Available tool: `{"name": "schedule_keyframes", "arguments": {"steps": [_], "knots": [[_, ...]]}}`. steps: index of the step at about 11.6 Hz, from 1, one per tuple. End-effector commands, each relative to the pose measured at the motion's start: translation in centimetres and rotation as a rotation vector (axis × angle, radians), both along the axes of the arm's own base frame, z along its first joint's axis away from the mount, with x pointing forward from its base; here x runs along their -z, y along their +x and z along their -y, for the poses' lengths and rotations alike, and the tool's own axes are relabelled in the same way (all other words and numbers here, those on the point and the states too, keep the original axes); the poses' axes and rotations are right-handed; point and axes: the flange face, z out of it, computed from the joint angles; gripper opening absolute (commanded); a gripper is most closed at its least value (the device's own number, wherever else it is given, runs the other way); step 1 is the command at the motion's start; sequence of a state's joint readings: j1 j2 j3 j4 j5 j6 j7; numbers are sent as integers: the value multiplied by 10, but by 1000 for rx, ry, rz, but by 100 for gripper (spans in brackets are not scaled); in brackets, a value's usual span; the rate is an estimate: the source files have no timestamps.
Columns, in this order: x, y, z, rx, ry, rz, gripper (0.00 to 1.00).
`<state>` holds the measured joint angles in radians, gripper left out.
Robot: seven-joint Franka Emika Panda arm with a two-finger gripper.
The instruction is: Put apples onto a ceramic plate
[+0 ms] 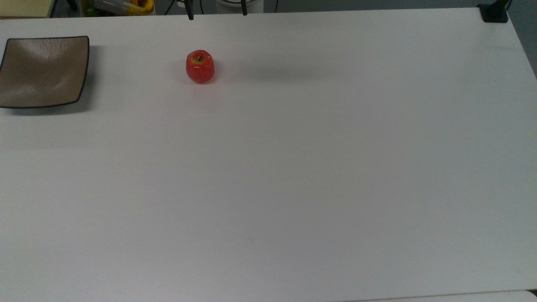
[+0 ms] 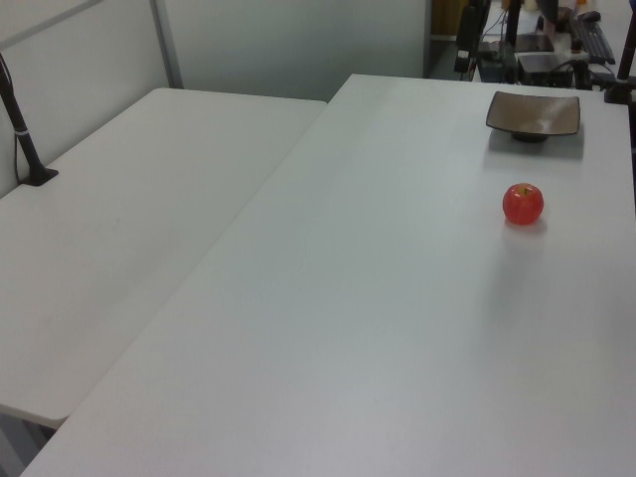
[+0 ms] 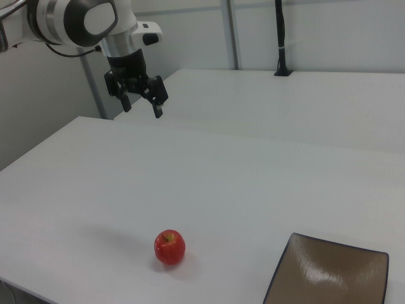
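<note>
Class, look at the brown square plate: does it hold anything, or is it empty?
Empty. The ceramic plate shows only its bare brushed surface, and the apple sits on the white table, well apart from it.

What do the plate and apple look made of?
Plate: probably glazed ceramic; taupe-brown with a brushed sheen, soft highlights and a thin dark rim.
Apple: glossy red skin with pale speckles and a yellow patch at the stem; real or plastic can't be told.
</note>
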<state>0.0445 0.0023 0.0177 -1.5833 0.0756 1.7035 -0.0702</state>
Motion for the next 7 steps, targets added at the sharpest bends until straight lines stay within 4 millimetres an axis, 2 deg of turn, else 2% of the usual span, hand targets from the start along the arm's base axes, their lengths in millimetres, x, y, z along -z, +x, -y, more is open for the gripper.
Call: {"name": "schedule_keyframes", "arguments": {"steps": [1,7], "knots": [[-4,0,-4,-8,14,10,100],[1,-1,-5,-9,13,3,100]]}}
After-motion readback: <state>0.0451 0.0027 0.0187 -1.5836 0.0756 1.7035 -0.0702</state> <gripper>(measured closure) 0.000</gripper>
